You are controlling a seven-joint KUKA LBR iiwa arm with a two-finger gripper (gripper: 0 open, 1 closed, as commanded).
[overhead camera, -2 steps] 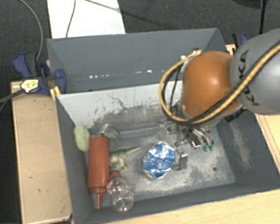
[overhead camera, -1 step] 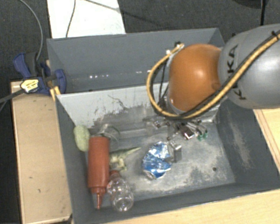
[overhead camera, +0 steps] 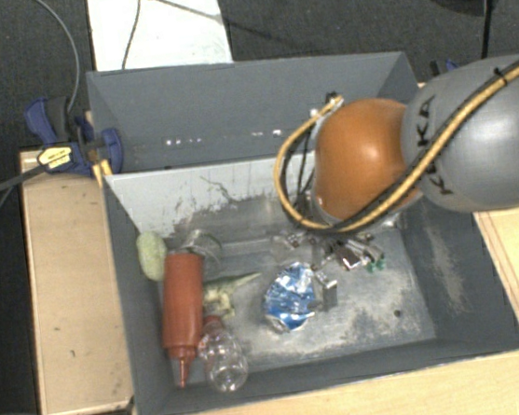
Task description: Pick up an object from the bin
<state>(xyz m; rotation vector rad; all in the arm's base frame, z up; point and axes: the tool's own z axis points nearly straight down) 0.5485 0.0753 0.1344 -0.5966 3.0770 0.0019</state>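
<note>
Reaching in from the right, the grey arm [overhead camera: 487, 146] is bending down over the middle of the grey bin [overhead camera: 247, 109]. Its orange wrist cover [overhead camera: 361, 156] is sitting above the far-centre part of the bin floor. A black-and-yellow cable [overhead camera: 286, 175] is looping round the left side of that cover.

The end effector [overhead camera: 333, 273] is hanging below the cover, low over the floor and just right of a crumpled blue-and-white wrapper [overhead camera: 290, 303]. Its metal parts are showing at the wrapper's far-right edge. I cannot tell whether they are touching it or only very close, nor whether the end effector is spread or pressed together, because the cover and linkage are hiding too much.

The wrapper is lying mid-bin, a little toward the near side, apart from the other things.

Things are gathering on the left side:
- A red-brown squeeze bottle [overhead camera: 182, 301] is lying lengthwise beside the left wall, with its nozzle pointing toward the near side.
- A pale green rounded thing [overhead camera: 153, 254] is resting just beyond the bottle's far end, against the left wall.
- A clear plastic bottle [overhead camera: 224, 361] is lying in the near-left corner, just beside the red-brown bottle's nozzle end.
- A small pale item with a green stem [overhead camera: 225, 295] is lying between the red-brown bottle and the wrapper, nearer the bottle.
</note>
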